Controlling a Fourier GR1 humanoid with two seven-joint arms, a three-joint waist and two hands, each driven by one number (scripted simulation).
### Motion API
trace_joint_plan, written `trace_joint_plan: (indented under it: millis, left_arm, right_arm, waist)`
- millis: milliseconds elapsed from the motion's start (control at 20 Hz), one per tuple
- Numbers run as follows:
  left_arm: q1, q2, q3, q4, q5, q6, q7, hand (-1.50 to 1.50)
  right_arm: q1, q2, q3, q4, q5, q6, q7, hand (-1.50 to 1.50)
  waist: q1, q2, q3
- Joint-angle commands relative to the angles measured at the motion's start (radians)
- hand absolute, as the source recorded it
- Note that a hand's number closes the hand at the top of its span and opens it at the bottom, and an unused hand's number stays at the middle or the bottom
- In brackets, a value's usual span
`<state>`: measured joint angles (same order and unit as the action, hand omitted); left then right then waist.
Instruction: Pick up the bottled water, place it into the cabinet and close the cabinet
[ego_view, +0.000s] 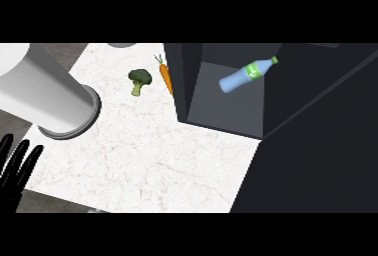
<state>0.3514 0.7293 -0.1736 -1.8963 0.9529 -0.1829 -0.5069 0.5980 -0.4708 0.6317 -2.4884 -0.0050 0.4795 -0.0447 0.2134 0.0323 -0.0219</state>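
The bottled water (247, 76), pale blue with a green label and cap, lies tilted inside the dark cabinet (221, 110), cap toward the upper right. The cabinet is open and its dark door (325, 150) fills the right side of the view. My left hand (16, 165) shows at the lower left edge, fingers straight and pointing up, holding nothing and far from the bottle. My right hand does not show.
A large white cylinder (44, 90) stands on the marble counter (148, 160) at the left. A broccoli floret (139, 79) and a carrot (165, 77) lie near the cabinet's left wall. The counter's front edge runs along the bottom.
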Motion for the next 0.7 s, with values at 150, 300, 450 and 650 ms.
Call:
trace_joint_plan:
  millis: [150, 300, 450, 650]
  left_arm:
    - [-0.012, 0.025, 0.015, 0.008, 0.010, -0.026, 0.014, -1.50]
    - [-0.010, 0.033, 0.027, 0.009, 0.018, -0.028, 0.018, -1.50]
    - [-0.007, 0.033, 0.029, 0.009, 0.021, -0.032, 0.017, -1.50]
    - [-0.014, 0.037, 0.042, 0.018, 0.036, -0.052, 0.014, -1.50]
  right_arm:
    - [-0.167, -0.023, 0.092, -0.039, 0.050, 0.071, 0.108, 1.50]
    - [-0.200, -0.005, 0.096, -0.022, 0.029, 0.062, 0.121, 1.50]
    - [-0.215, -0.019, 0.094, -0.024, 0.023, 0.070, 0.143, 1.50]
    - [-0.256, -0.028, 0.069, -0.017, 0.016, 0.077, 0.150, 1.50]
  waist:
    - [0.030, -0.001, -0.007]
    - [0.025, -0.002, -0.005]
    - [0.022, -0.005, -0.007]
    - [0.029, -0.001, -0.011]
